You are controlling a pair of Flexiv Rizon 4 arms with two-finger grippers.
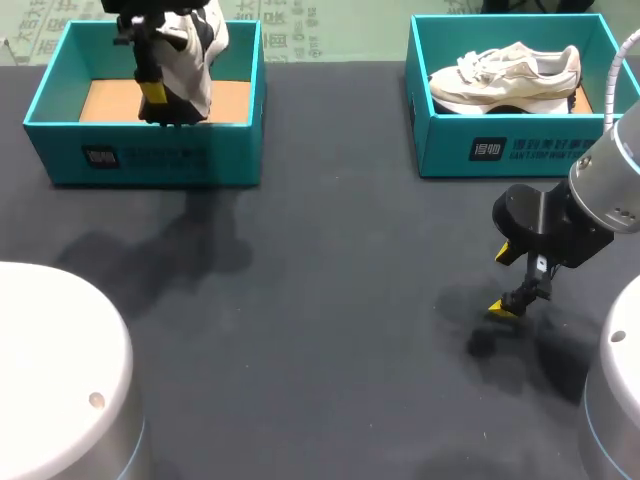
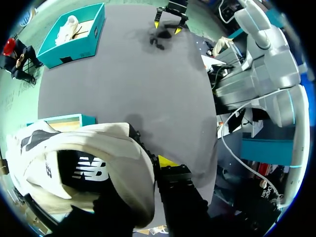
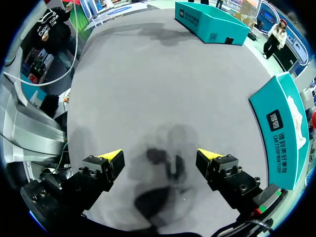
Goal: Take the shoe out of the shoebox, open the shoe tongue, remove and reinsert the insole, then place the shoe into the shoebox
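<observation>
While clamping the white-and-black fabric sneaker (image 1: pixel 195 45) between the left gripper (image 1: pixel 158 95) fingers over the open teal cardboard shoebox (image 1: pixel 150 155), with the right gripper (image 3: pixel 160 160) spread wide, empty, above the dark grey table (image 1: pixel 320 300), probably lifting out, next needing a set-down mid-table for tongue opening.

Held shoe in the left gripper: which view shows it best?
Left wrist view: the held shoe fills it close up, collar and side visible. Head view shows it small, over the left shoebox. Right wrist view doesn't show it.
</observation>
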